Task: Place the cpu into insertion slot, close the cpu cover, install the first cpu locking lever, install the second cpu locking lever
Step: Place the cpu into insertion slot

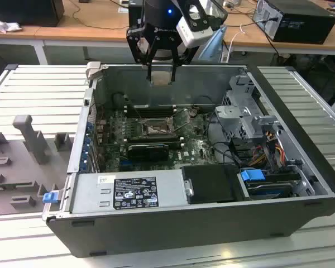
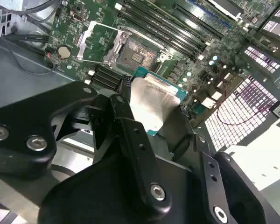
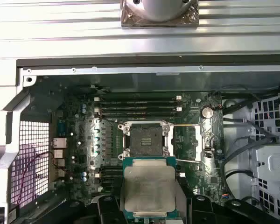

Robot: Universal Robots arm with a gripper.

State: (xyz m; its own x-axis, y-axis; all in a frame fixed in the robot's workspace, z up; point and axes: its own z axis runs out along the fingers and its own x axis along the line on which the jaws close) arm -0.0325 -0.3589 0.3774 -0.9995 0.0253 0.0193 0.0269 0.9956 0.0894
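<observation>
Claw [image 1: 159,75] is hanging above the open computer case [image 1: 173,223], up at its far rim in the exterior view. It is clenching the cpu [image 1: 159,77] between its two black fingers, one on each opposite edge of the chip.

In the first wrist view the cpu [image 3: 149,191] is showing its silvery-grey top, green edging round it, sitting level in the claw [image 3: 149,197]. In the second wrist view a finger [image 2: 126,109] is pressing on one side of the chip [image 2: 154,100].

Insertion slot [image 3: 147,140] is lying below the claw and well apart from it, down on the green board. It is standing bare (dark square, pale centre, nothing seated in it).

The cpu cover [image 3: 206,140] is lying swung open just beside the slot, board showing through its window; same in the second wrist view, cover [image 2: 83,43] beside slot [image 2: 137,56].

Memory slots [image 3: 137,107] are running in a row on the far side of the slot from the claw.
</observation>
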